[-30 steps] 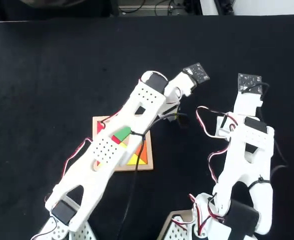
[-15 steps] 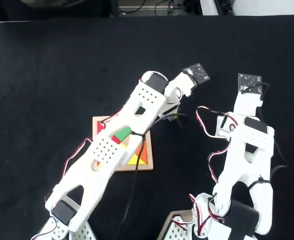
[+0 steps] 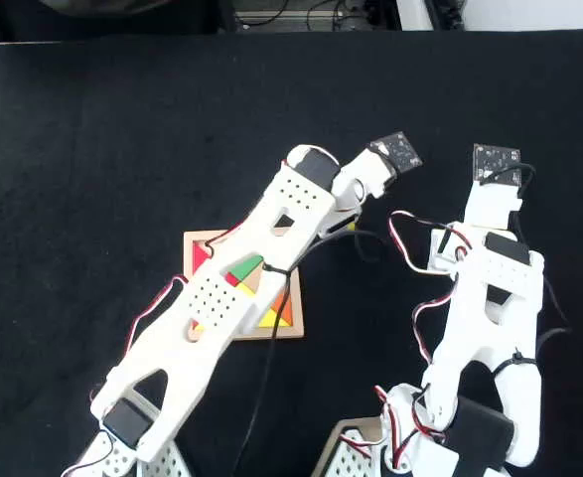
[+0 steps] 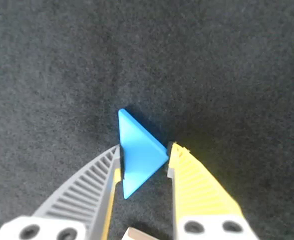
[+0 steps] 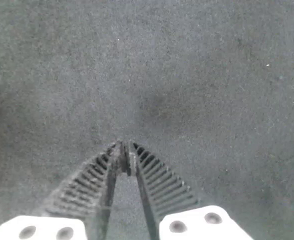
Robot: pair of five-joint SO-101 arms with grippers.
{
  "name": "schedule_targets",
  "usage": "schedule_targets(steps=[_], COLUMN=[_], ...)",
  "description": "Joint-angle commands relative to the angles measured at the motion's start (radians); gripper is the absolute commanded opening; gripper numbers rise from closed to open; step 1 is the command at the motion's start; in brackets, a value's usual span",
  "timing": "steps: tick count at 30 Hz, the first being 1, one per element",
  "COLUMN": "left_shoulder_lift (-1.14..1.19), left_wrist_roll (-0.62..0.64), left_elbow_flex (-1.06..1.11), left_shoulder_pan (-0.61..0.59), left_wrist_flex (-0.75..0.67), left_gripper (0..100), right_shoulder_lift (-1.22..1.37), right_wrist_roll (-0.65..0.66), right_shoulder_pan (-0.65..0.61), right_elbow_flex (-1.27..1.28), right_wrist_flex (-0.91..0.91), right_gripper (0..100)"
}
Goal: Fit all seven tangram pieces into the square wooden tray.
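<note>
Blue triangle [image 4: 139, 155] clamped in the jaws of my left gripper [image 4: 144, 148].
My right gripper [image 5: 122, 150] has jaws pressed together (tips touching) over black cloth [image 5: 197, 60].

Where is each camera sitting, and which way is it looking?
High view: fixed above the table, looking down at the black table cover, the square wooden tray, the left arm and the right arm.
Left wrist view: on the left arm's wrist, looking down along the left gripper, whose grey and yellow fingers hold a blue triangle piece.
Right wrist view: on the right arm's wrist, facing the cover past the shut right gripper.
Shared: all three show the black cover.
</note>
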Motion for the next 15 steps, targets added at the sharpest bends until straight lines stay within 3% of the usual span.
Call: schedule_targets(steps=[1,10,15], left_shoulder_lift=[-0.017,-0.118,-0.198], left_wrist_roll=[0.011,0.005,-0.052], left_elbow_flex=[-0.035,-0.189,-0.176], left_shoulder_pan=[0.001,-0.005,-0.051], left_wrist_flex=[0.017,0.221,0.227], left_gripper=[4,4,4], right_shoulder_lift=[-0.033,-0.033,-0.033], right_wrist_roll=[-0.005,-0.061,-0.061], right_shoulder_pan=[0.000,0.115,0.109], right_elbow_flex=[-0.002,-0.010,-0.005], right_wrist_flex=[-0.032,-0.071,-0.072], right_gripper=[1.1,1.1,1.1])
